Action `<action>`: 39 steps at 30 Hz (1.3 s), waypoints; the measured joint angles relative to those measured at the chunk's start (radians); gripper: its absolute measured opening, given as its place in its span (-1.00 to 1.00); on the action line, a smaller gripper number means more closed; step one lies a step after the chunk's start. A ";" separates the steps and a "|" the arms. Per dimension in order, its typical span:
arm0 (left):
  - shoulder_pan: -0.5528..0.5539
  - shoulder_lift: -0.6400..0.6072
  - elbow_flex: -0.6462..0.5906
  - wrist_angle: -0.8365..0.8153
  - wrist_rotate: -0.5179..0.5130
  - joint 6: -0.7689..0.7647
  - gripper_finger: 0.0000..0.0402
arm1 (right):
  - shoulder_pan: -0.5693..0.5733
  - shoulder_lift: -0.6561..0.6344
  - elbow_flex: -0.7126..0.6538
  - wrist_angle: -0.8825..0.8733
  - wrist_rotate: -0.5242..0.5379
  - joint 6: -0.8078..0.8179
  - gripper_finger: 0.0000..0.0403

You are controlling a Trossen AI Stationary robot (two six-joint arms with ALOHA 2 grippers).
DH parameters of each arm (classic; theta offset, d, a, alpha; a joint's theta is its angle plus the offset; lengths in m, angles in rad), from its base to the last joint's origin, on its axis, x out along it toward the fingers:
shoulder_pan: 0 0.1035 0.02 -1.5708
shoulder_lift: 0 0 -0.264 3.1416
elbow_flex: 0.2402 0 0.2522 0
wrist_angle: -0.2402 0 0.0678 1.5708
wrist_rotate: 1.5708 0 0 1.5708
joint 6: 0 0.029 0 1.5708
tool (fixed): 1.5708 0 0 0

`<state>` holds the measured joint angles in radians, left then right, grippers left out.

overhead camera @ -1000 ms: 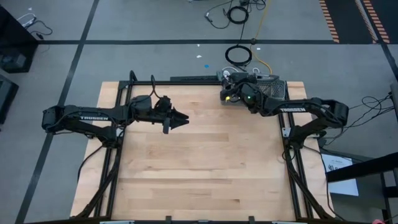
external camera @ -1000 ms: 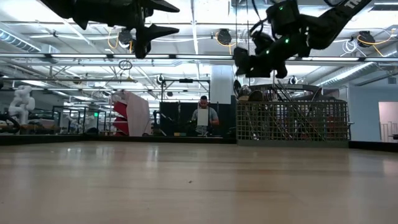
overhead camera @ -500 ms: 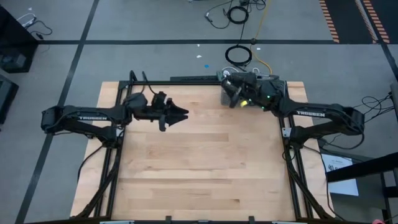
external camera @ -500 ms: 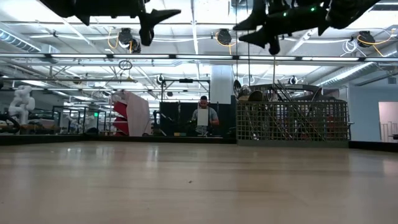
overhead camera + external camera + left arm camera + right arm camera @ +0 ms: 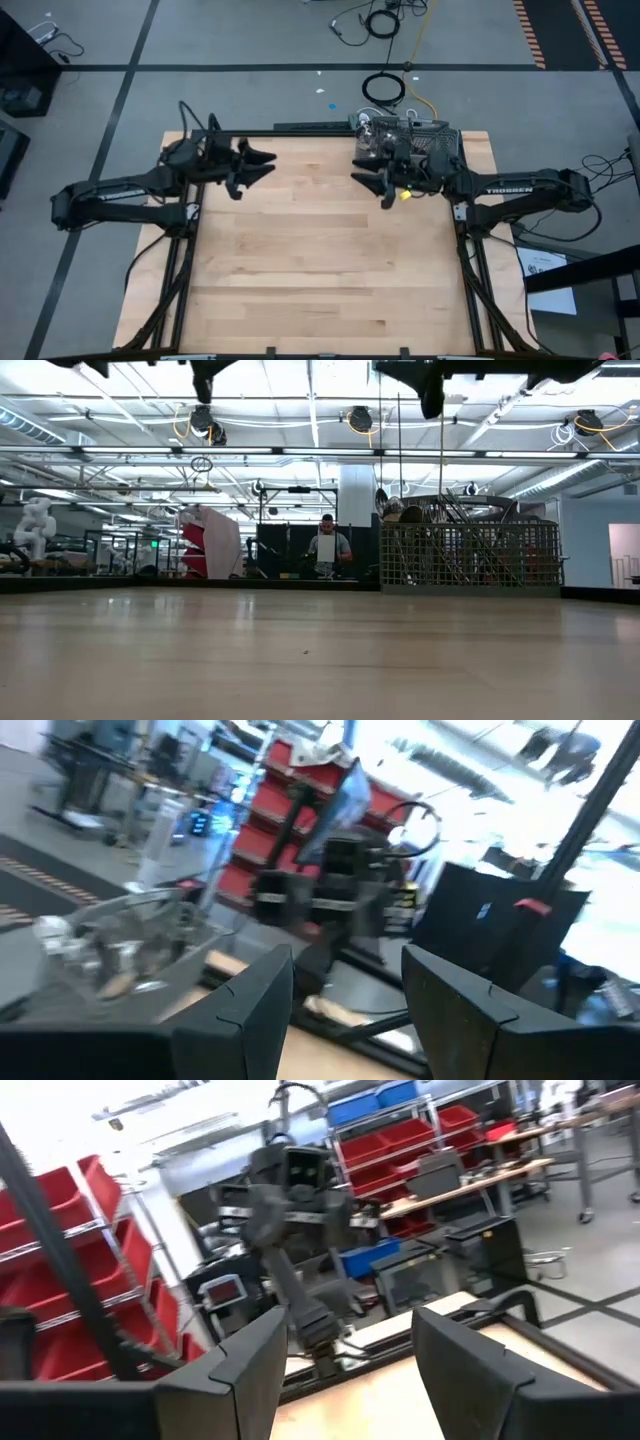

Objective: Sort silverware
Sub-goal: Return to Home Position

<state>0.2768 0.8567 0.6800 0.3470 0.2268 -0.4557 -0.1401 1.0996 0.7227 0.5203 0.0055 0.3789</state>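
pale wood, grey wire, dark matt arms

the table [image 5: 320,260] top is light planked wood, smooth, with a soft satin sheen in the low view. the wire-mesh basket [image 5: 470,555] is dull grey metal. the silverware [image 5: 452,510] standing in it looks like bright polished metal, though it is small and half hidden there. the left gripper [image 5: 347,952] and right gripper [image 5: 350,1314] have dark, matt, smooth-faced fingers. the floor [image 5: 250,90] is smooth, flat grey.

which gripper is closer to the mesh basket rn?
The right gripper, right beside the basket at the far right corner; the left gripper hangs across the table.
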 joint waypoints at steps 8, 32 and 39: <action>0.012 -0.181 0.000 -0.274 -0.081 0.090 -0.03 | 0.066 -0.070 0.000 -0.173 -0.007 -0.008 0.01; 0.011 -0.582 -0.287 -0.355 -0.210 0.039 -0.03 | 0.063 -0.192 -0.170 -0.280 -0.007 -0.050 0.01; 0.011 -0.634 -0.389 -0.355 -0.212 0.015 -0.03 | 0.055 -0.287 -0.351 -0.117 -0.004 0.038 0.01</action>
<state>0.2878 0.2229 0.2909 -0.0078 0.0147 -0.4404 -0.0855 0.8130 0.3716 0.4029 0.0015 0.4169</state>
